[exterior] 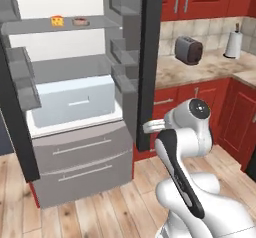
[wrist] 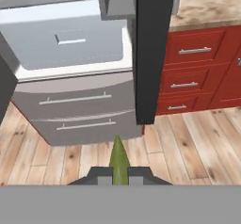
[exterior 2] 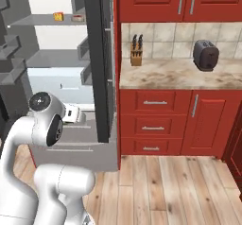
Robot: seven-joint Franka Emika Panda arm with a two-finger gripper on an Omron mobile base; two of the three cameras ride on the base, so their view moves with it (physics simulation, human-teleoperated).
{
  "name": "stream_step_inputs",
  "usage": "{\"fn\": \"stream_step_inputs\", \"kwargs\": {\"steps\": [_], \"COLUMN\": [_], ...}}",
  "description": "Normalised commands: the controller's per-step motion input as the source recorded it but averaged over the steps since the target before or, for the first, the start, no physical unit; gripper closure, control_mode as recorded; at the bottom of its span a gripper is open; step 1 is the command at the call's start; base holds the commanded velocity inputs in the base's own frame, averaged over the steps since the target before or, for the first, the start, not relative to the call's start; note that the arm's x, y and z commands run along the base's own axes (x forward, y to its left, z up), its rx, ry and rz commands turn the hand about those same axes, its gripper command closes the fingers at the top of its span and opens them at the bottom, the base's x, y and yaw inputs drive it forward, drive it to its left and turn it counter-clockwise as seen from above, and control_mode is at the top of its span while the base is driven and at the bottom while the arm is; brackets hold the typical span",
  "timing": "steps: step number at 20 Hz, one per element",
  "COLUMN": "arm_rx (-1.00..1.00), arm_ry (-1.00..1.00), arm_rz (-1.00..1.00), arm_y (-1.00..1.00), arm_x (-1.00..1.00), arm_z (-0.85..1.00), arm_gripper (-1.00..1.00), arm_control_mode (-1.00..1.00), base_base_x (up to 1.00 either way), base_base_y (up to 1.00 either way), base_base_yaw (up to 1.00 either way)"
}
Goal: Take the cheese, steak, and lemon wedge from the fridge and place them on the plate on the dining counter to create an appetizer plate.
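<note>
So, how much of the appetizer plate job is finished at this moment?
The fridge stands open. The gripper is shut on the lemon wedge, a yellow-green sliver between its fingertips. The cheese and the steak sit on the top shelf, so both are left, and the wedge is not yet plated.

**Red kitchen corner over pale wood flooring**

Pale wooden planks (exterior 2: 160,186) are running across the floor. Red base cabinets (exterior 2: 179,125) with silver handles are standing beneath a beige marbled countertop (exterior 2: 165,75), and red wall cabinets (exterior 2: 156,2) are hanging above a tiled backsplash (exterior 2: 165,37). A dark toaster (exterior 2: 206,55) is sitting near the countertop's back edge, a knife block (exterior 2: 136,54) is standing further along it, and a paper towel roll (exterior: 232,44) is standing at its corner.
</note>
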Motion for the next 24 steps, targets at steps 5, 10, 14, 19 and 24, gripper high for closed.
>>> {"fn": "stream_step_inputs", "kwargs": {"steps": [5, 10, 14, 19, 24], "arm_rx": [0.00, 0.00, 0.00, 0.00, 0.00], "arm_ry": [0.00, 0.00, 0.00, 0.00, 0.00], "arm_rz": [0.00, 0.00, 0.00, 0.00, 0.00], "arm_y": [0.00, 0.00, 0.00, 0.00, 0.00], "arm_x": [0.00, 0.00, 0.00, 0.00, 0.00], "arm_z": [0.00, 0.00, 0.00, 0.00, 0.00], "arm_gripper": [1.00, 1.00, 1.00, 1.00, 1.00], "arm_control_mode": [1.00, 1.00, 1.00, 1.00, 1.00], "base_base_x": [-1.00, -1.00, -1.00, -1.00, -1.00], "base_base_y": [-0.53, -0.50, -0.40, -0.32, -0.34], "base_base_yaw": [-0.41, -0.40, -0.40, -0.37, -0.35]}}
